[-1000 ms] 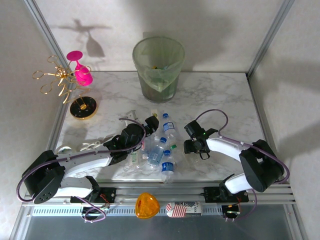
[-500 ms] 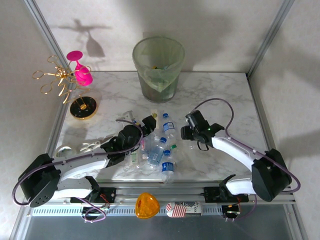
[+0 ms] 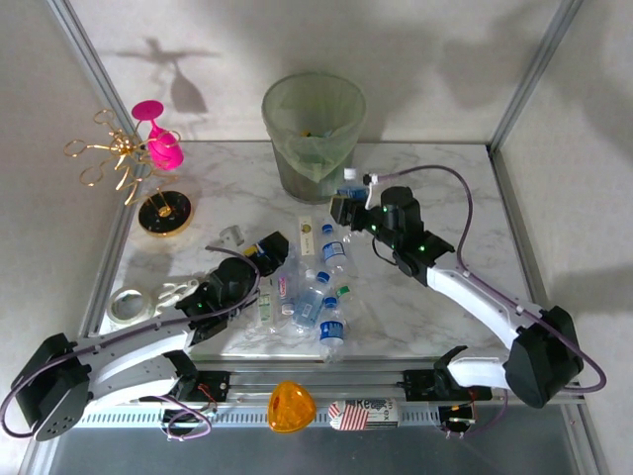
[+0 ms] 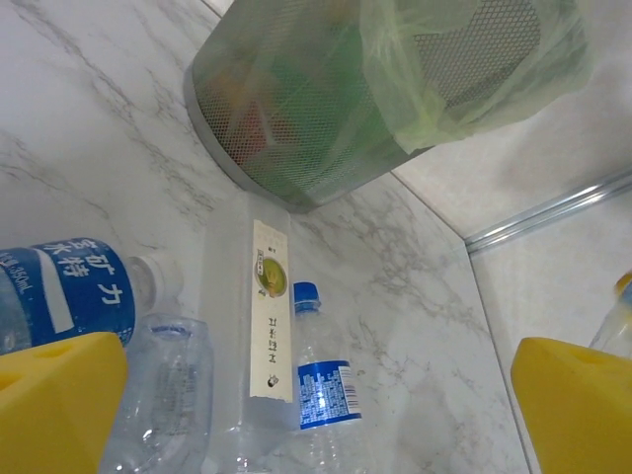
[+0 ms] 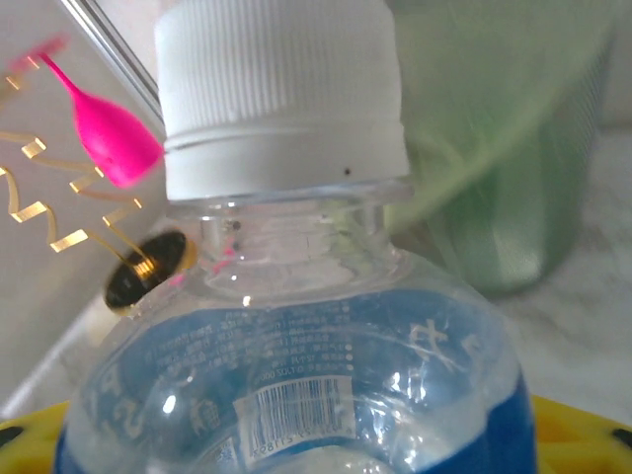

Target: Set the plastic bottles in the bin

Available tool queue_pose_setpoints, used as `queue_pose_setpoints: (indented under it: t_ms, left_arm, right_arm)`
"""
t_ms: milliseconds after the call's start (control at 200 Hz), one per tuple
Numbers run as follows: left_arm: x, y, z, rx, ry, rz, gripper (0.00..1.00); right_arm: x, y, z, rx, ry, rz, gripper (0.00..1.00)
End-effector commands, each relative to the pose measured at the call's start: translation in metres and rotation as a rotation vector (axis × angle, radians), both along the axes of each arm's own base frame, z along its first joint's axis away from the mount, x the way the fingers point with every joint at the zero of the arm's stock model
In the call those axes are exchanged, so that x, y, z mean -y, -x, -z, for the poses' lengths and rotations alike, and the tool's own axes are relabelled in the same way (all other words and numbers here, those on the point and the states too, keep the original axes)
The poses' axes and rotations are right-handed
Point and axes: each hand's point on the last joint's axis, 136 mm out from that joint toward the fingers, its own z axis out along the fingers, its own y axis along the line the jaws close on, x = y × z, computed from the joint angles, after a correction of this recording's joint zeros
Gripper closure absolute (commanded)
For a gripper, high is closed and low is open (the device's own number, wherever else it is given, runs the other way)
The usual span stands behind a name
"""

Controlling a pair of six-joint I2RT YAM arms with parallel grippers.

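My right gripper (image 3: pixel 354 203) is clamped on a clear, blue-labelled bottle (image 5: pixel 296 375) with a white cap (image 5: pixel 281 89). In the top view it sits at centre frame, just below and right of the bin (image 3: pixel 297 168). It is not over the rim. My left gripper (image 3: pixel 274 244) hangs wide open, lower left of centre, over the loose bottles (image 3: pixel 315 297) lying on the table (image 3: pixel 435 188).
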Motion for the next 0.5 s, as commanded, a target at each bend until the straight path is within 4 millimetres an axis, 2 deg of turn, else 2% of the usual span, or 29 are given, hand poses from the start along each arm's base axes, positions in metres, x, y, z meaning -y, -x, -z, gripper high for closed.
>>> queue_pose_setpoints:
  t_ms: [0,75,295,496]
  left_arm:
    - [-0.013,0.003,0.008,-0.014,-0.037,-0.024,0.00]
    - [-0.016,0.005,0.010,-0.019,-0.037,-0.026,0.00]
    - [-0.021,0.010,0.014,-0.015,-0.017,-0.021,0.00]
    - [-0.023,0.013,0.014,-0.018,-0.010,-0.020,0.00]
  right_arm:
    - [-0.012,-0.020,-0.066,0.188,-0.104,-0.013,0.52]
    - [-0.015,-0.034,-0.090,0.256,-0.132,0.003,0.52]
    - [-0.014,-0.088,-0.138,0.372,-0.175,0.078,0.54]
    - [-0.013,-0.144,-0.160,0.423,-0.205,0.141,0.55]
